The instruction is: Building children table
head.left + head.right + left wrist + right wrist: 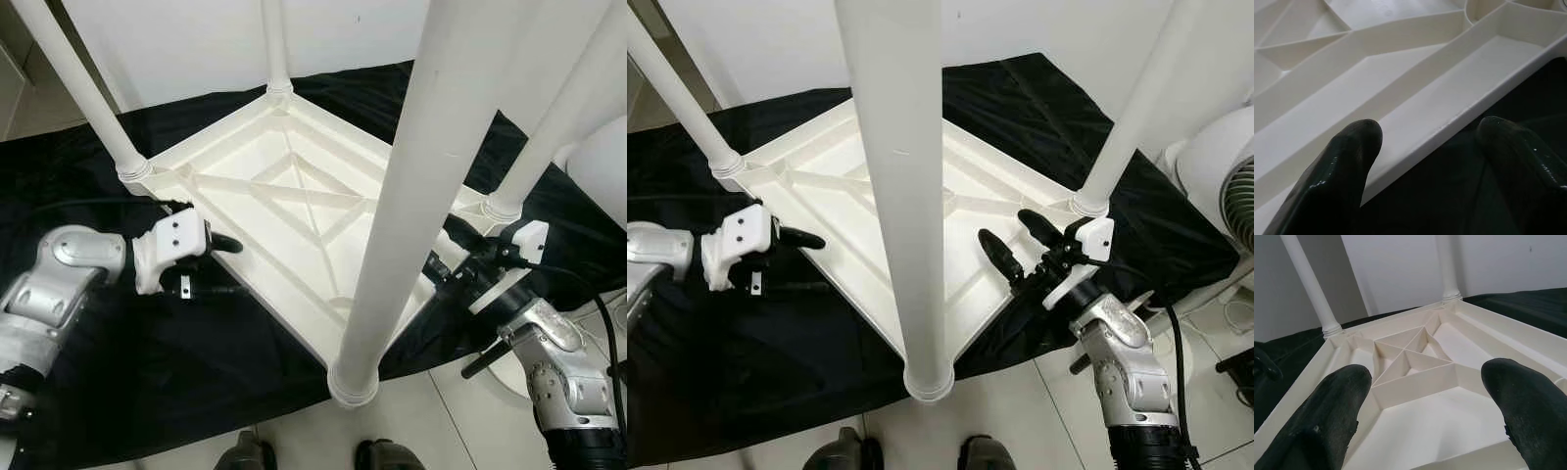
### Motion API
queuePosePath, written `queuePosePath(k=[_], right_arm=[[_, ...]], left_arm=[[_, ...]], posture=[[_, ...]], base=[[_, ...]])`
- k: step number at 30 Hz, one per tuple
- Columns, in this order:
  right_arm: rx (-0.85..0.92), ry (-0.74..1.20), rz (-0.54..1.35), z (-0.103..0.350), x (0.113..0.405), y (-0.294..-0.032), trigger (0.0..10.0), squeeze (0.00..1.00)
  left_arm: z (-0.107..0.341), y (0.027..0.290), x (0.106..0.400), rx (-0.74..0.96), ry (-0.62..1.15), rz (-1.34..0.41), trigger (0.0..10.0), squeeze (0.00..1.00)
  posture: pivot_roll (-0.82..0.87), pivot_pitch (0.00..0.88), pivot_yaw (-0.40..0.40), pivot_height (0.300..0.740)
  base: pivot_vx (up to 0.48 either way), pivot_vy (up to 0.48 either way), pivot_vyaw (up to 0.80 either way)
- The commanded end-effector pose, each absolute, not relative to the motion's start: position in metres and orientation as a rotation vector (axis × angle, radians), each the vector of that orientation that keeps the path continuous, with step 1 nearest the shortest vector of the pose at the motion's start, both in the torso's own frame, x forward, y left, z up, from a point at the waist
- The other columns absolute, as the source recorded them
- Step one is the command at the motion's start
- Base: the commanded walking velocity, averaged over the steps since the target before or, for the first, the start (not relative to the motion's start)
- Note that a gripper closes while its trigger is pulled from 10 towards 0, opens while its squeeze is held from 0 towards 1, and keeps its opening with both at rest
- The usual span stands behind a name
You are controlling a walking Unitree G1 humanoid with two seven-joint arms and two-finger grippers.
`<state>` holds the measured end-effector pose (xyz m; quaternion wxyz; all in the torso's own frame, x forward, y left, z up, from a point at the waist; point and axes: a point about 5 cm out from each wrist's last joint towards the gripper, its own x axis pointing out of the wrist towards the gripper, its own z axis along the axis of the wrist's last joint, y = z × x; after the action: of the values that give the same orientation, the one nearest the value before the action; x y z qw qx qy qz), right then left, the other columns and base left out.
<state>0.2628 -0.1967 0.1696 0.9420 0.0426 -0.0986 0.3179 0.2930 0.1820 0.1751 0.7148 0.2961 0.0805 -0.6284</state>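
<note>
While standing on pale floor tiles (pixel 470 411), we are reaching both grippers, left gripper (pixel 220 264) and right gripper (pixel 1019 245), fingers spread wide and holding nothing, toward the upturned white table (pixel 284 196) lying on a black cloth (pixel 147 362) before a white wall (pixel 186 39).

Left tool (pixel 227 264) fingers spread, right tool (pixel 1017 241) fingers spread, both arms extended

Light: bright, even and soft, glaring off the white table underside (pixel 284 196) | Shadows: faint ones lying inside its ribs, the black cloth (pixel 147 362) swallowing detail | Focus: head views staying sharp, the nearest leg (pixel 896 196) looming wide | Blur: fingertips (pixel 1347 161) softening up close, the edge between the jaws staying crisp.
</note>
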Motion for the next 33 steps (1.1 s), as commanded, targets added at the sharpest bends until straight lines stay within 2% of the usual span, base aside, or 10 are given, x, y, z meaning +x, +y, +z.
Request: queuePosePath(k=[1,12,19,32,33], right_arm=[[0.077,-0.193,0.679,0.171,0.261,-0.193,10.0,0.0],[0.067,-0.194,0.709,0.176,0.264,-0.189,10.0,0.0],[0.057,-0.183,0.711,0.175,0.263,-0.19,10.0,0.0],[0.048,-0.188,0.705,0.178,0.266,-0.19,10.0,0.0],[0.048,-0.188,0.705,0.178,0.266,-0.19,10.0,0.0]], left_arm=[[0.17,0.183,0.292,0.689,0.222,-1.425,10.0,0.0],[0.157,0.172,0.309,0.795,0.249,-1.357,10.0,0.0],[0.145,0.168,0.31,0.86,0.29,-1.391,10.0,0.0],[0.144,0.164,0.317,0.856,0.314,-1.427,10.0,0.0],[0.143,0.162,0.318,0.85,0.318,-1.434,1.1,0.0]], posture=[[-0.1,0.096,0.07,0.74],[-0.11,0.121,0.074,0.74],[-0.11,0.12,0.077,0.74],[-0.12,0.144,0.092,0.74],[-0.12,0.147,0.095,0.74]], base=[[0.0,0.0,0.0],[0.0,0.0,0.0],[0.0,0.0,0.0],[0.0,0.0,0.0],[0.0,0.0,0.0]])
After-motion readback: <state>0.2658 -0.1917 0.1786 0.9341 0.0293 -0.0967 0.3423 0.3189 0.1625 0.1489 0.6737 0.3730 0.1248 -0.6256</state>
